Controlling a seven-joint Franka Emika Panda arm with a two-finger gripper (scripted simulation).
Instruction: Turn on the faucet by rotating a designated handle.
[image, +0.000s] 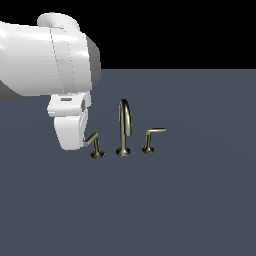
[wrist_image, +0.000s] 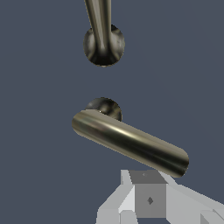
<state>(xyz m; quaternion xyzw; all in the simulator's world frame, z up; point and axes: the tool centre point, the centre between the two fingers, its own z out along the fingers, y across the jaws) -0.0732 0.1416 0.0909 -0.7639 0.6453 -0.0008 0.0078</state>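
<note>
So the faucet (image: 123, 129) sits on a flat dark grey-blue floor (image: 190, 200), three brassy pieces in a row: a tall arched spout (image: 124, 125) in the middle and an L-shaped lever on a flared base on either side. The handle (image: 93, 142) is the one on the exterior view's left, its thin arm slanting down and away from the spout, toward the robot. The other lever (image: 151, 137), on the exterior view's right, has its arm lying level and pointing away from the spout. The big white arm comes in from the exterior view's left, and the gripper (image: 75, 131) hangs right at the free end of the handle's arm, touching it or just about. In the wrist view the handle (wrist_image: 130, 141) runs diagonally across the frame with a grey finger (wrist_image: 148, 197) just beside its far end. Can't tell whether the fingers are spread or pressed together, only one shows. No containers anywhere in the scene.
</note>
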